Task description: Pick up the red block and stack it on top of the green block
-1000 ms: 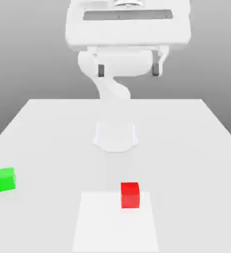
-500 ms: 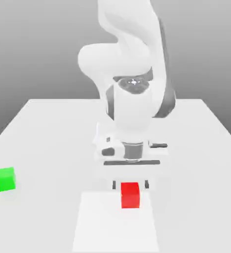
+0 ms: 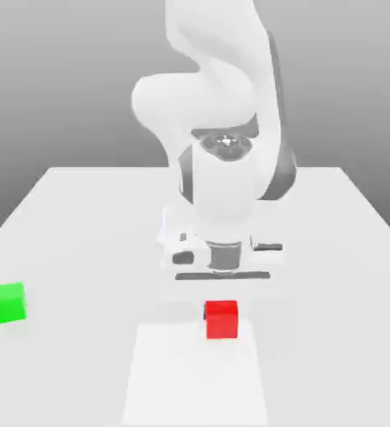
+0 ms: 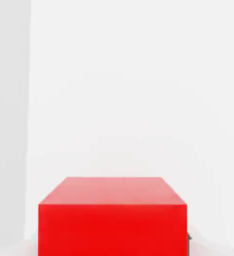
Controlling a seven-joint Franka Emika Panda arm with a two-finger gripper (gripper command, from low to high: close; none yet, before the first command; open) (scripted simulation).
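The red block (image 3: 222, 321) is a small bright cube near the front middle of the white table (image 3: 82, 225). My gripper (image 3: 222, 307) has come straight down over it and is shut on the red block, whose faces hide the fingers in the exterior view. In the hand view the red block (image 4: 113, 216) looms close, with a dark edge of one finger (image 4: 189, 240) against its side. The green block (image 3: 8, 303) rests on the table far off at the exterior view's left, well apart from the gripper.
A paler rectangular patch (image 3: 194, 379) marks the table in front of the red block. The arm's body (image 3: 223, 175) rises behind the block. The table's side edges slant outward toward the front.
The hand dropped from high above the table down onto the red block. Its fingers, earlier seen apart on either side of the block, have closed on it. The block now sits slightly higher in the picture.
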